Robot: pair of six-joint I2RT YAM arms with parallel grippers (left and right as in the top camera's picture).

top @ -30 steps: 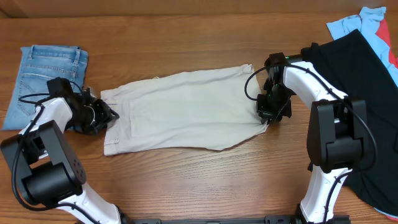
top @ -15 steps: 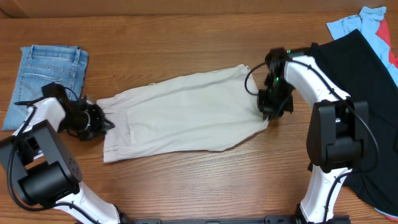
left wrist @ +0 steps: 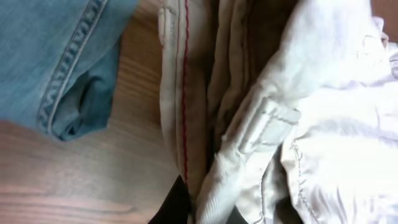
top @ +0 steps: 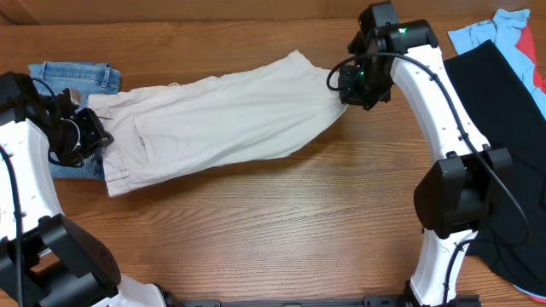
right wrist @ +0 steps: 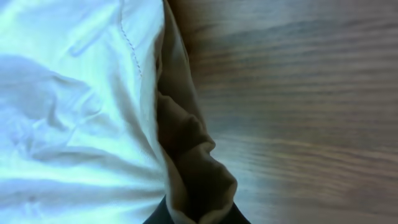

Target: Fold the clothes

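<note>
Nearest me, the brown wooden worktop [top: 256, 239] is bare grained board in front of the two arms.

Beyond that strip, the pale beige cotton shorts [top: 213, 124] span the middle, stretched on a slant between the two arms. The left gripper [top: 83, 136] is clamped on the waistband end. Its wrist view shows belt loops, a red stitch line and bunched cloth running down into the dark fingers. The right gripper [top: 344, 85] is pinched on the leg hem, and its wrist view shows the fabric gathered to a fold between its fingers. I take it the cloth is held at opposite ends to pull it flat and smooth, so that a fold can be laid cleanly. The fold itself has not yet begun.

Further back on the left lie the blue denim jeans [top: 72, 77]. The waistband end overlaps their near edge, and I cannot tell whether the two touch.

At the right edge a large black garment [top: 503, 111] is spread out. A light blue cloth with a red patch [top: 503, 30] sits at the far corner.

Nothing of the room beyond the worktop shows.
</note>
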